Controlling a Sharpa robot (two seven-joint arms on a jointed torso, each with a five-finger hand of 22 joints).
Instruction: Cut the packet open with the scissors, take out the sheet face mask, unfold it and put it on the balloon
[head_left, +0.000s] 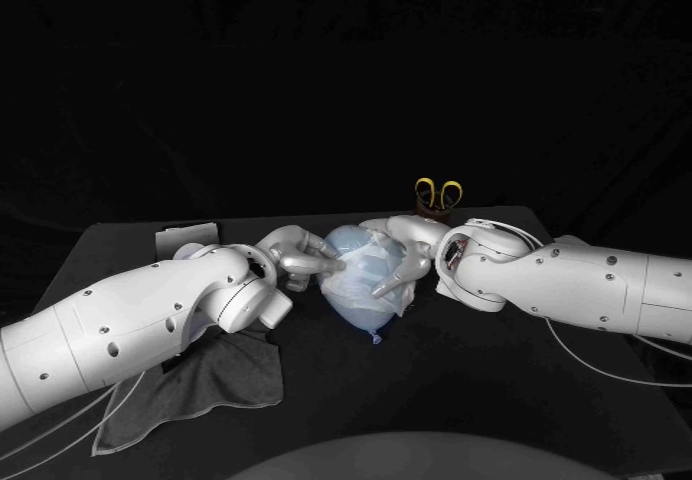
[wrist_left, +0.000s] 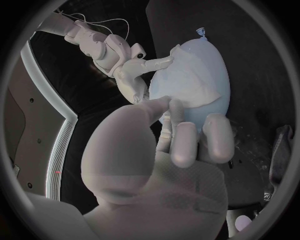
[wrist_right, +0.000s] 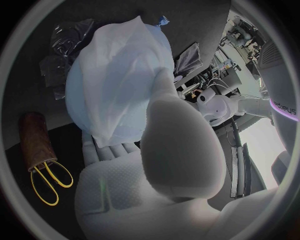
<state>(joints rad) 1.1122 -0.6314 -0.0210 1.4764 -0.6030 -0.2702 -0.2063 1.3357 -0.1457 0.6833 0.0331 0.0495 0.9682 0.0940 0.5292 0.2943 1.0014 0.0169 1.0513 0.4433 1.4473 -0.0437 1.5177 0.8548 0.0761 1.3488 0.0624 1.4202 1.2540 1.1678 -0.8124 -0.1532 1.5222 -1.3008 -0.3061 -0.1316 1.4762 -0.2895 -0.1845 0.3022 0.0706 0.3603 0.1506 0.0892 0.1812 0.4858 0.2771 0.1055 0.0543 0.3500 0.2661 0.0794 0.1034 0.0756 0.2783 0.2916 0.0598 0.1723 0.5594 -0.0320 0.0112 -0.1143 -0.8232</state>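
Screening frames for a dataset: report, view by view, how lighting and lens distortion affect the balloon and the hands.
Head view: the black table merges into darkness; the balloon and the yellow-handled scissors stand out. Left wrist view: fisheye swells the near left hand. Right wrist view: the right hand lies shadowed against the pale balloon.
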